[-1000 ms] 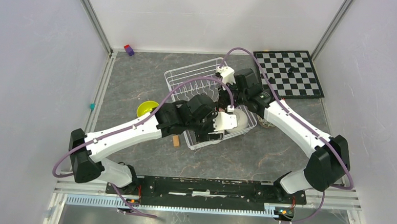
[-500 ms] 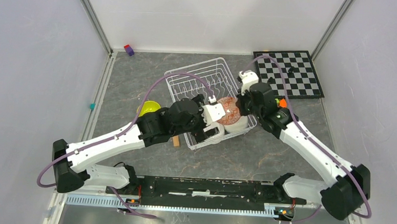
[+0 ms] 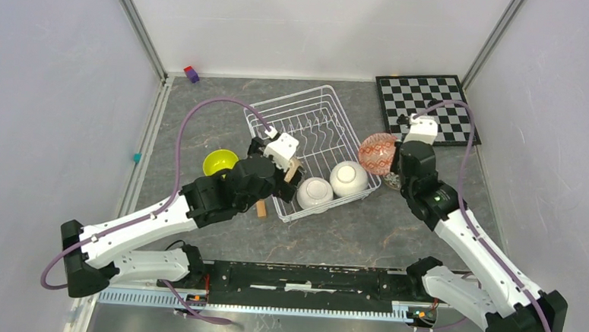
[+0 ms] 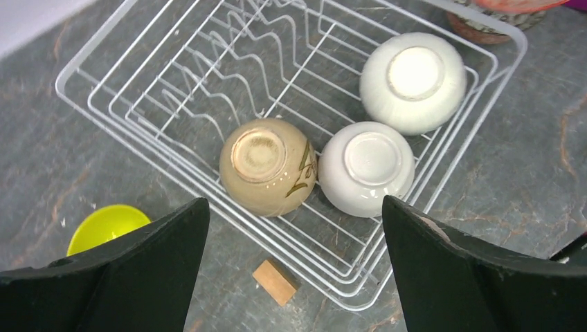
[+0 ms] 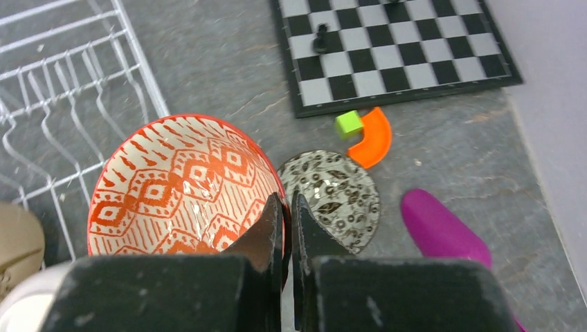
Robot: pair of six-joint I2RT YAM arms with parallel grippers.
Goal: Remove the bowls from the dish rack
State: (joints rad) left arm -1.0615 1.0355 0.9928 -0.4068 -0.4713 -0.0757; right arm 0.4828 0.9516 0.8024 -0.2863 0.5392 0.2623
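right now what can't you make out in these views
- Top view: the left gripper covers most of the tan bowl.
- Right wrist view: the red bowl and the right gripper hide part of the patterned bowl.
- Right wrist view: the chess piece is too small to name.
- Right wrist view: the purple object runs off the bottom edge; unclear what it is.
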